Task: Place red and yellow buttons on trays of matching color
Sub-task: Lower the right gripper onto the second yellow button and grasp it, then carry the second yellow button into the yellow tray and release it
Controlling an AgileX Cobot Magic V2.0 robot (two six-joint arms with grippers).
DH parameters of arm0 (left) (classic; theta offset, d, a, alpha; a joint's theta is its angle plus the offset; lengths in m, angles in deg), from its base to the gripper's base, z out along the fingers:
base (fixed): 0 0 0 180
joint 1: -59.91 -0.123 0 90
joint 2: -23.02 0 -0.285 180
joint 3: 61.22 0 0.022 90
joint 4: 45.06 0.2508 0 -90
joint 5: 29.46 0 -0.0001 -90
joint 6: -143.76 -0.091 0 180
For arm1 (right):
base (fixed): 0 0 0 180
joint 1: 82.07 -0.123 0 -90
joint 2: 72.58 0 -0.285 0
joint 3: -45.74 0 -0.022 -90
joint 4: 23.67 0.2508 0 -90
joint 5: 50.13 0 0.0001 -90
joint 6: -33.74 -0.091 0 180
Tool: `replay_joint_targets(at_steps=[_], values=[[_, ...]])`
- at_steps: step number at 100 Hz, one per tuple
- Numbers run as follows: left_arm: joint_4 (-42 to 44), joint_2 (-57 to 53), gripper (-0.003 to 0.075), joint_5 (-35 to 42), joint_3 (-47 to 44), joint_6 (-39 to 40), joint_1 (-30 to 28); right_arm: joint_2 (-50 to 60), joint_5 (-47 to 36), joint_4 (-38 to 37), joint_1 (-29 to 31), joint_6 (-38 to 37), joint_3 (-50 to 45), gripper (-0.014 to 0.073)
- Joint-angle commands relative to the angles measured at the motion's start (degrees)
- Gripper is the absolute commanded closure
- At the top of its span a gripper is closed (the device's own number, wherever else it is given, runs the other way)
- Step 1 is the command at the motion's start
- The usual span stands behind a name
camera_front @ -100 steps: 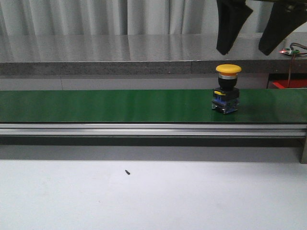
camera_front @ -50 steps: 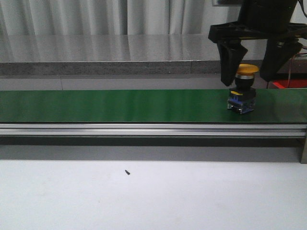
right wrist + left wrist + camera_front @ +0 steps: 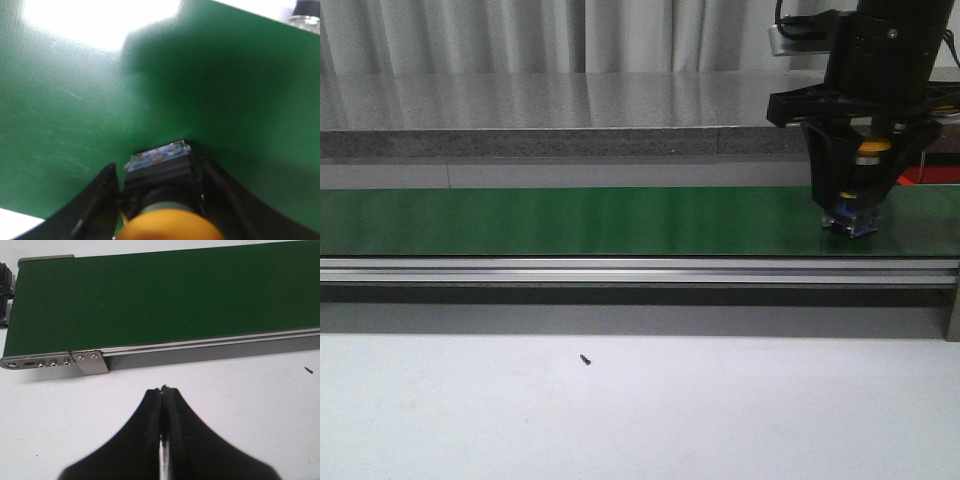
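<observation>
Button: yellow button (image 3: 858, 190) is sitting upright on the green conveyor belt (image 3: 570, 220), near its right end in the front view; yellow cap on top, dark body under it, clear blue base touching the belt.
Right gripper: right gripper (image 3: 854, 190) is hanging straight down over the belt, its two black fingers (image 3: 823, 170) straddling the yellow button on both sides. Wrist view is showing the yellow button (image 3: 167, 200) between the fingers (image 3: 97, 205), with thin gaps along the body, so I can't tell whether the pads are pressing on it; narrow stance, base on the belt.
Left gripper: left gripper (image 3: 162, 390) is hovering over the white tabletop (image 3: 240, 405), fingertips pressed together, carrying nothing, just off the belt's front rail near the metal end bracket (image 3: 90, 361).
Belt: green conveyor belt (image 3: 165, 300) is running across the table; aluminium side rail (image 3: 620, 268) along its near edge.
Table: a small dark screw (image 3: 586, 359) is lying on the white tabletop in front of the rail, well apart from the yellow button.
Background: grey counter (image 3: 540, 115) and pale curtain (image 3: 520, 35) behind the belt; a bit of something red (image 3: 932, 174) is peeking out past the right arm, too hidden to identify.
</observation>
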Motion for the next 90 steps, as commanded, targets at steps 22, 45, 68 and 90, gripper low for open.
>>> replay_joint_targets(at_steps=[22, 45, 68, 90], values=[[-1.08, -0.43, 0.074, 3.38, 1.57, 0.18, 0.43, 6.48, -0.48, -0.36, 1.12, -0.08, 1.46, 0.0347], [-1.08, -0.43, 0.074, 3.38, 1.57, 0.18, 0.43, 13.53, 0.69, -0.36, 6.19, -0.08, -1.86, 0.0347], [-1.08, -0.43, 0.074, 3.38, 1.57, 0.18, 0.43, 20.84, 0.46, -0.36, 14.1, -0.08, -7.88, 0.0347], [-1.08, -0.43, 0.074, 3.38, 1.57, 0.18, 0.43, 24.67, 0.4, -0.36, 25.42, -0.08, -11.4, 0.0347]])
